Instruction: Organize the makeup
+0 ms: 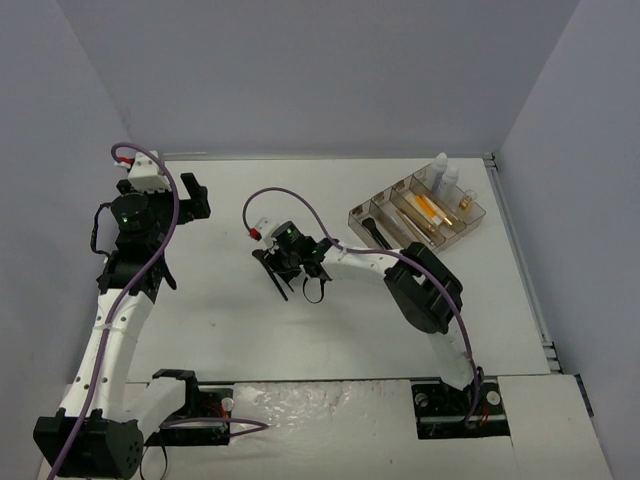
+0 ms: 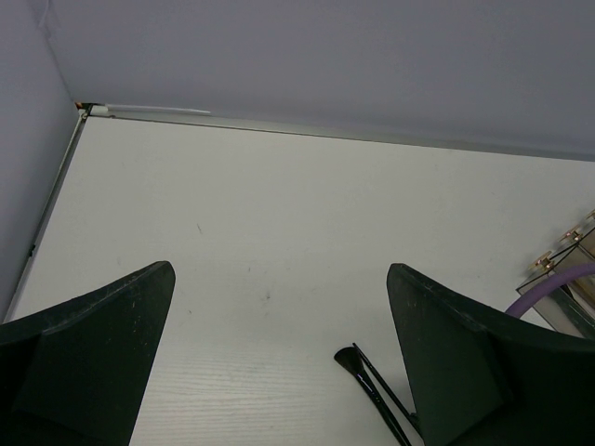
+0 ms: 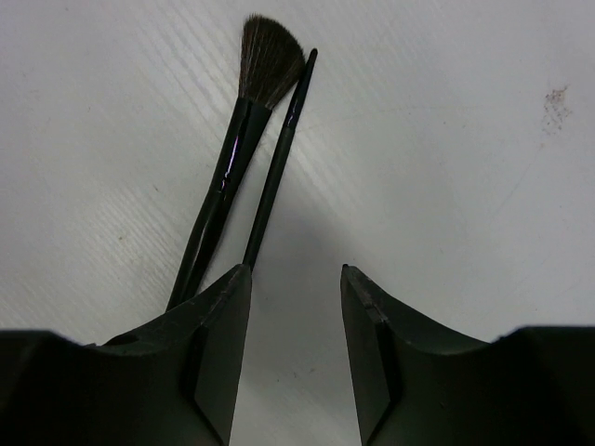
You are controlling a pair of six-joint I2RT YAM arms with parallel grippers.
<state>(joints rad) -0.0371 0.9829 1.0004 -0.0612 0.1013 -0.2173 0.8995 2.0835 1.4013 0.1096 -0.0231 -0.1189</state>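
Note:
Two black slim brushes [image 3: 251,139] lie together on the white table, a fan-tipped one and a thinner one. My right gripper [image 3: 293,279] is open low over the table; the brush handles run under its left finger [image 3: 218,316], and nothing sits between the jaws. In the top view the right gripper [image 1: 295,272] is at the table's middle, over the brushes [image 1: 276,280]. The brushes also show in the left wrist view [image 2: 372,386]. The tray [image 1: 372,212] at the back right holds two white bottles [image 1: 441,172], an orange tube [image 1: 431,210] and an amber vial [image 1: 465,200]. My left gripper [image 1: 200,200] is wide open and empty at the back left.
Grey walls close the table at the back and sides. A purple cable [image 1: 300,200] loops above the right wrist and shows in the left wrist view [image 2: 548,293]. The tray's corner [image 2: 562,265] shows at that view's right edge.

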